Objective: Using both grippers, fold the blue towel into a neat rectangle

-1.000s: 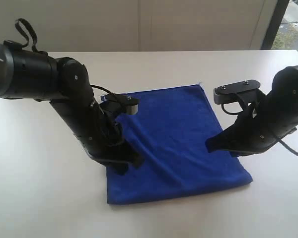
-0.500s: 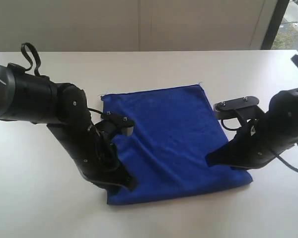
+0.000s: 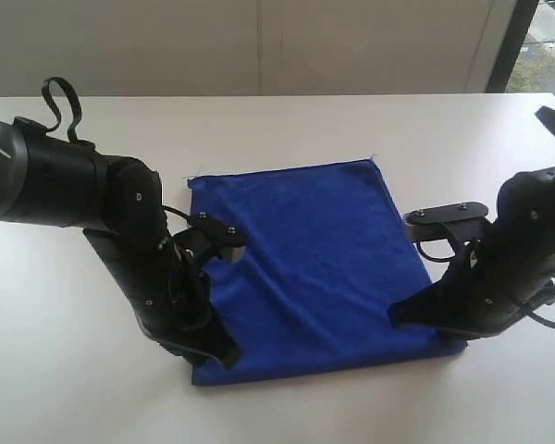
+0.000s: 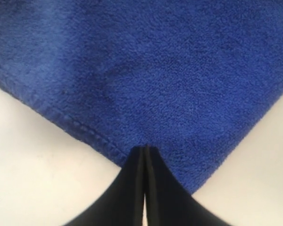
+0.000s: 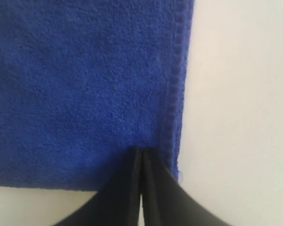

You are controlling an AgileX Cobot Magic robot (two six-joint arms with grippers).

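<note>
The blue towel (image 3: 314, 250) lies spread flat on the white table (image 3: 287, 125), one corner toward each arm. My left gripper (image 3: 224, 356) is low over the towel's near left corner. In the left wrist view its fingers are pressed together, and the left gripper (image 4: 145, 148) has its tip on the blue towel (image 4: 155, 70) just inside the stitched edge. My right gripper (image 3: 398, 319) is down at the near right corner. The right gripper (image 5: 140, 149) is likewise shut, its tip on the blue towel (image 5: 85, 84) beside the hem. No cloth shows between either pair of fingers.
Bare white tabletop (image 3: 499, 407) surrounds the towel on all sides. A pale wall runs behind the table's far edge, with a dark window frame (image 3: 513, 42) at the far right.
Both arms have lowered and slid toward the towel's near corners. The left arm has come off the towel's left side, uncovering its far left corner. The towel's near edge has shifted slightly nearer.
</note>
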